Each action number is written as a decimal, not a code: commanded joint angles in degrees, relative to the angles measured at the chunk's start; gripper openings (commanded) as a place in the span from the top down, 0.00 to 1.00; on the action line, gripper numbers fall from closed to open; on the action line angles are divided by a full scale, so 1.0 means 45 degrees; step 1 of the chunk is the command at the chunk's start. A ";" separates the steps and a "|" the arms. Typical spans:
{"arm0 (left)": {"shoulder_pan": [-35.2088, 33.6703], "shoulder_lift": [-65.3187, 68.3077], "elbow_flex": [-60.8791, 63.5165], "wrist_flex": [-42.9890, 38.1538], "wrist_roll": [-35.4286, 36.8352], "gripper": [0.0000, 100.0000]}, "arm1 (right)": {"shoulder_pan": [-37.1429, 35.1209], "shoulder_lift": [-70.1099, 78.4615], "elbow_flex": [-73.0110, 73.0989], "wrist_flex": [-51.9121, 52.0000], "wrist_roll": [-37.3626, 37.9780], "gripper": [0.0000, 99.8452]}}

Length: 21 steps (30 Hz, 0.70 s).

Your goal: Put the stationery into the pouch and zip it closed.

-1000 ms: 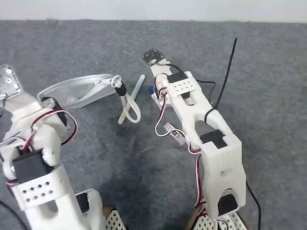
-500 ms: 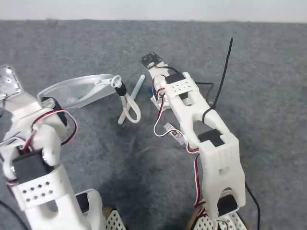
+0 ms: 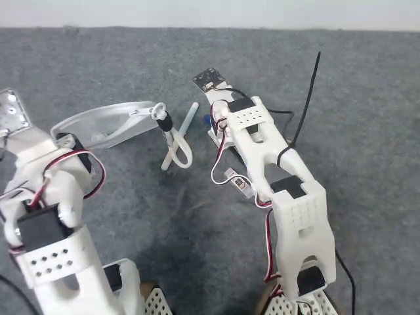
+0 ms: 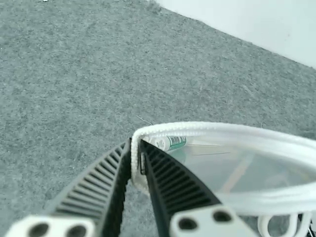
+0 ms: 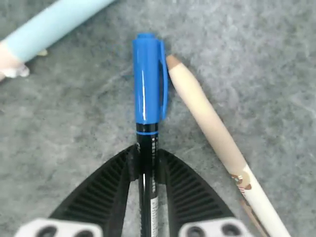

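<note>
Two hands | left hand (image 4: 135, 148) clamped on pouch (image 4: 212, 129) rim | right hand (image 5: 146, 160) clamped on blue-capped pen (image 5: 148, 84) | barrel print illegible

High view down over table (image 3: 367, 85) from robot's side, wrist views low, close, facing forward, left shares pouch (image 3: 108, 123)

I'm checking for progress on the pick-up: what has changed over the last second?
Very little. The right arm swung slightly toward the pouch, then partway back. The right gripper is closed on the blue pen now; no pick-up or release shows. The left arm, pouch and light blue pen stayed put.
</note>
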 commanded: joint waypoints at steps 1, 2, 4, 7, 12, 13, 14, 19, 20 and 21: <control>-0.0039 0.0195 0.0127 -0.0137 -0.0117 0.99 | -0.0186 -0.0147 -0.0410 0.0244 0.0059 0.99; -0.0039 0.0195 0.0127 -0.0137 -0.0117 0.99 | -0.0166 -0.0166 -0.0410 0.0264 0.0059 0.99; -0.0039 0.0195 0.0147 -0.0137 -0.0117 0.99 | -0.0166 -0.0186 -0.0488 0.0557 0.0059 0.99; -0.0039 0.0195 0.0147 -0.0137 -0.0117 0.99 | -0.0342 -0.0186 -0.0840 0.1221 0.0059 0.99; -0.0039 0.0195 0.0147 -0.0137 -0.0117 0.99 | -0.0479 -0.0440 -0.1485 0.2354 0.0059 0.99; -0.0039 0.0195 0.0147 -0.0137 -0.0117 0.99 | -0.0479 -0.0518 -0.1621 0.2608 0.0059 0.99; -0.0039 0.0195 0.0147 -0.0137 -0.0117 0.99 | -0.0479 -0.0596 -0.1739 0.2803 0.0059 0.99; -0.0039 0.0195 0.0147 -0.0137 -0.0117 0.99 | -0.0479 -0.1260 -0.2325 0.3878 0.0137 0.99; -0.0039 0.0195 0.0147 -0.0137 -0.0117 0.99 | -0.0479 -0.1397 -0.2364 0.4015 0.0137 0.99; -0.0039 0.0195 0.0147 -0.0137 -0.0117 0.99 | -0.0479 -0.1573 -0.2364 0.4112 0.0137 0.99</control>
